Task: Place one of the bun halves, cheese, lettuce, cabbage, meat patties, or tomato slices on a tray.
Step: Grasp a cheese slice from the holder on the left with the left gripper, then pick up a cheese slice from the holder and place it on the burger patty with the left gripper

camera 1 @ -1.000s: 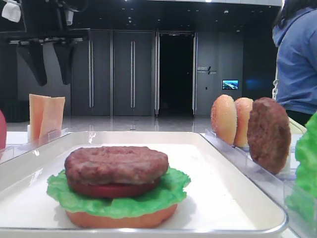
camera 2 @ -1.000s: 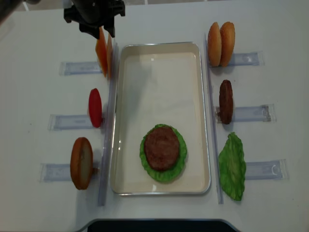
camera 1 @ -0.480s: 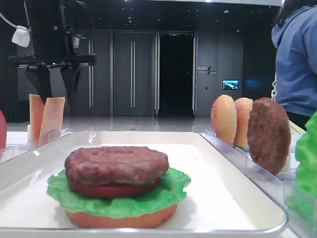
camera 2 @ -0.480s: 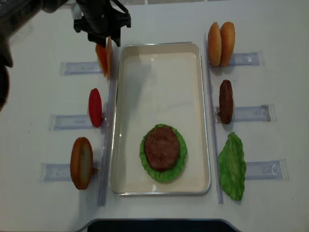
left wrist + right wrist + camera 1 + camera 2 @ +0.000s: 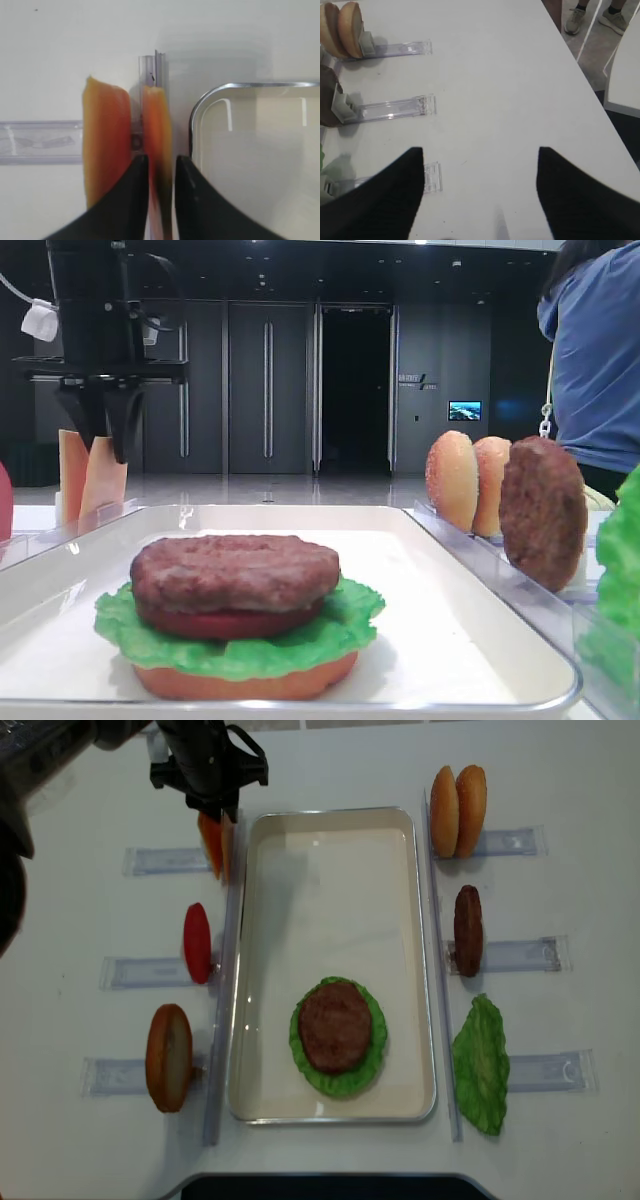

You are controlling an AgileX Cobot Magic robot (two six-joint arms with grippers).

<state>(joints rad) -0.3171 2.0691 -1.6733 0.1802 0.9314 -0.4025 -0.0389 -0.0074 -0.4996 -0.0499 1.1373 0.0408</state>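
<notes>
The left end effector (image 5: 161,172) is at the far left corner of the tray (image 5: 330,1105), above the two cheese (image 5: 157,120) slices that stand upright in a clear rack (image 5: 40,147). In the left wrist view its two dark fingers (image 5: 132,200) are narrow around the slice that is nearer to the tray, one finger on each side of it. They appear to clench this slice, and the slice is not lifted from the rack. The other cheese slice (image 5: 106,135) stands just beside it, outside the fingers.

The right end effector (image 5: 480,195) is spread wide over the bare counter (image 5: 500,85) on the right side and holds nothing.

In the near half of the tray lies a stack: a meat patty (image 5: 335,1024) on a tomato slice (image 5: 225,623), on lettuce (image 5: 368,1060), on a bun half (image 5: 245,682). Left of the tray, a tomato slice (image 5: 197,942) and a bun half (image 5: 168,1057) stand in racks. On the right there are two bun halves (image 5: 457,810), a meat patty (image 5: 467,930) and a lettuce leaf (image 5: 481,1065). A person in a blue hoodie (image 5: 595,350) stands at the far right.
</notes>
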